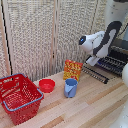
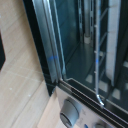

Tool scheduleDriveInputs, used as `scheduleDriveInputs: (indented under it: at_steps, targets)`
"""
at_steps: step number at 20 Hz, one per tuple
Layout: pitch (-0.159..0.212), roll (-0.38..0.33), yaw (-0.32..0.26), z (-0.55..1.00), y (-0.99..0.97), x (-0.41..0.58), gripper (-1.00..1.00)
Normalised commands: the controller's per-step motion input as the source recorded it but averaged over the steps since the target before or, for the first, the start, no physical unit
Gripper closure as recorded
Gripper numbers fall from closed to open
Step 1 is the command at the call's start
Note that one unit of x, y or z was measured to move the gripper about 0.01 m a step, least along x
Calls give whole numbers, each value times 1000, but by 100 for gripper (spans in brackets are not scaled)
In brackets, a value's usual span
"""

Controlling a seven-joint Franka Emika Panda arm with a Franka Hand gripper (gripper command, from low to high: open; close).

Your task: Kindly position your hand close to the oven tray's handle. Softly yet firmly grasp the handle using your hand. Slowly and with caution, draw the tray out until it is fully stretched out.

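1. Exterior view: the arm [image 1: 102, 42] reaches down over the oven [image 1: 120, 52] at the view's right edge. Its gripper [image 1: 91, 61] hangs just above the front of the tray [image 1: 102, 67], a dark rack of thin bars that juts out from the oven toward the bench [image 1: 90, 107]. The handle [image 1: 94, 74], the long bar along the rack's front edge, lies just below and beside the gripper. I cannot tell whether they touch.

2. Also on the bench, well apart from the oven: a red basket [image 1: 20, 97], a red bowl [image 1: 47, 85], a blue cup [image 1: 70, 88] and an orange box [image 1: 72, 69] standing upright against the screen behind.

3. Wrist view: the camera looks close at the oven's glass door [image 2: 75, 40] and metal frame, with a knob [image 2: 70, 111] and thin rack wires [image 2: 97, 65] showing. No fingers appear here, so the gripper's opening stays unknown.

4. Step in hand, as I judge it: the approach to the handle; a firm grasp cannot be confirmed.

5. The next move calls for settling the fingers around the handle, closing gently, then a slow, straight pull along the rack's line, away from the oven.
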Motion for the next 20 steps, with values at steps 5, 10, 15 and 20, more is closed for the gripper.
scheduleDriveInputs:
  at_steps: [5, 10, 15, 20]
  targets:
    - [-18, 4, 0, 7, -523, 0, -100]
    - [-38, 12, 0, 41, -554, 0, -100]
    - [0, 4, 1, -10, -303, 21, -100]
    - [0, 11, 13, -2, -220, 0, 100]
